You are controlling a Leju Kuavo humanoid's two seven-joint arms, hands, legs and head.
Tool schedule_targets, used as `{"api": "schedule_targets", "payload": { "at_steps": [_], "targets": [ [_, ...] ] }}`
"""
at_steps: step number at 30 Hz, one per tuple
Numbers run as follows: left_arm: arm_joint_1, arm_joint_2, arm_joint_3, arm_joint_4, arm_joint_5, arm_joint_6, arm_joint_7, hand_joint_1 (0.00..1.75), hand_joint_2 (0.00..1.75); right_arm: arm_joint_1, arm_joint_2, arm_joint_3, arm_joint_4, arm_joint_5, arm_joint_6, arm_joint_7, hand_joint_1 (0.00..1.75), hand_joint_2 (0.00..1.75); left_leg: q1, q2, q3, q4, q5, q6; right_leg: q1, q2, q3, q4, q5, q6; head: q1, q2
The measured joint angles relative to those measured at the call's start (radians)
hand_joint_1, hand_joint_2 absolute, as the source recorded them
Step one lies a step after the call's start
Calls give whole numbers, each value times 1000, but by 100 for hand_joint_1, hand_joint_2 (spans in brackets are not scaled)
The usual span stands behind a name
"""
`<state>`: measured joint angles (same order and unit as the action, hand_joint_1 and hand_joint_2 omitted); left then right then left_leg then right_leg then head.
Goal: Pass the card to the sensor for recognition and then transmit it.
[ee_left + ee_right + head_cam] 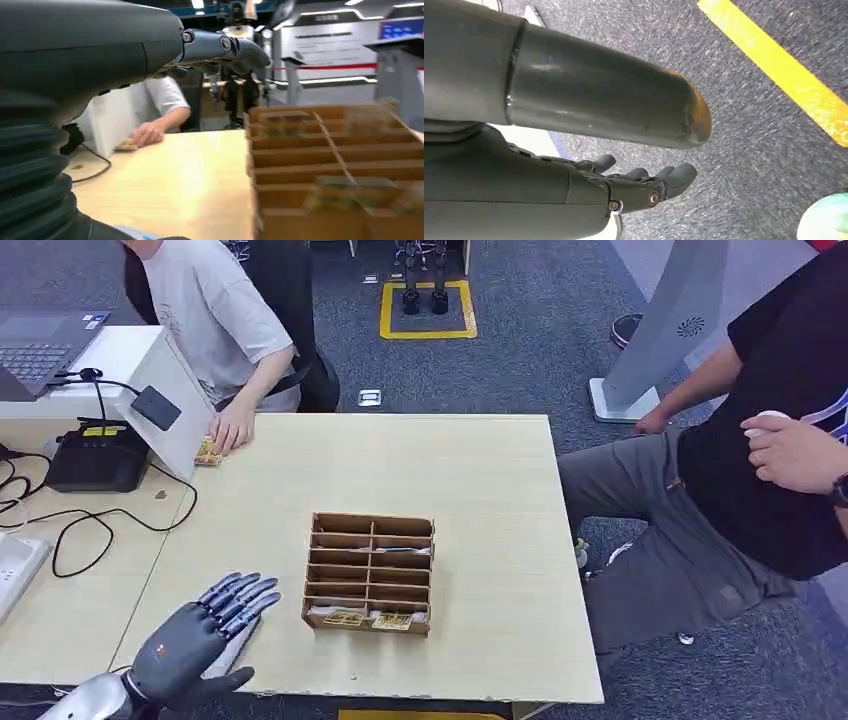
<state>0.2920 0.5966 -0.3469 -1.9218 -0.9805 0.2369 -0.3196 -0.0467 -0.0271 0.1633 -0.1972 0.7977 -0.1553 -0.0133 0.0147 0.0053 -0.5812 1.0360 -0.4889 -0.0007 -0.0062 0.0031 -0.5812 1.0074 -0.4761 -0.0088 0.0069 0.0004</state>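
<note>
**Left hand open over near-left of table, cards in rack's front row**

Left hand: above the table close to its near edge, left of the wooden rack. Fingers straight and spread, pointing toward the rack, thumb out along the near edge. Holds nothing. Not touching the rack, a gap between fingertips and its left wall. In the left wrist view the fingers extend flat above the tabletop with the rack's compartments just beside them.

Right hand: hanging over grey carpet next to a yellow floor stripe. Fingers loosely extended, slightly apart, nothing in them.

Rack: sits mid-table, nearer the near edge, two columns of slots. Two cards with yellow-patterned faces lie in the front row, one per column. Upper slots look mostly bare; cannot tell whether something pale sits in one right-column slot.

Far-left corner: a white angled box with a small dark sensor pad on its face. A seated person's hand rests on the table at the base of that box, over another yellow card. Black device with cables left of the box, laptop behind it.

Second person in a black shirt sits off the right edge.
</note>
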Motion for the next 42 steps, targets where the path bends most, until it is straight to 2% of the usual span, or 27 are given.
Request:
{"api": "schedule_targets", "payload": {
  "at_steps": [3,8,14,16,19,20,26,35,42],
  "targets": [
    [-20,-19,-100,30,-39,14,29,0,175,1,0,-6,0,1,-3,4,0,0,0,0,0,0,0,0,0,0,0,0,0,0,0,0],
    [-71,-41,-202,76,-99,29,60,0,175,1,0,-14,0,10,-3,5,0,0,-1,-1,0,0,0,0,0,-1,0,0,0,0,0,0],
    [-73,-43,-206,79,-99,29,60,0,175,1,0,-14,0,10,-3,5,0,0,-1,-1,0,0,0,0,0,-1,0,0,0,0,0,0],
    [-94,-60,-228,93,-106,30,65,0,175,1,0,-14,0,11,-3,7,0,0,-1,-1,0,0,0,0,0,-1,0,0,0,0,0,0],
    [-199,-159,-318,188,-138,47,126,0,175,-4,0,-15,0,35,2,23,0,0,-1,-1,0,0,0,1,0,-2,1,0,0,0,0,0],
    [-250,-208,-329,224,-171,55,181,0,175,-8,0,-15,0,45,7,26,0,0,-1,-2,0,1,1,1,0,-2,1,0,1,1,0,0],
    [-287,-242,-330,262,-193,63,215,0,175,-9,0,-15,0,53,7,27,0,0,-1,-1,0,1,1,1,0,-1,0,0,1,1,0,0],
    [-296,-254,-330,291,-196,68,216,0,175,-9,0,-16,0,55,7,27,0,0,-1,-1,0,0,1,1,0,-1,0,0,1,1,0,0],
    [-294,-257,-327,306,-201,61,246,0,175,-9,0,-18,0,62,7,27,0,0,-1,-1,0,0,1,1,0,-1,1,0,1,1,0,0]
  ]
}}
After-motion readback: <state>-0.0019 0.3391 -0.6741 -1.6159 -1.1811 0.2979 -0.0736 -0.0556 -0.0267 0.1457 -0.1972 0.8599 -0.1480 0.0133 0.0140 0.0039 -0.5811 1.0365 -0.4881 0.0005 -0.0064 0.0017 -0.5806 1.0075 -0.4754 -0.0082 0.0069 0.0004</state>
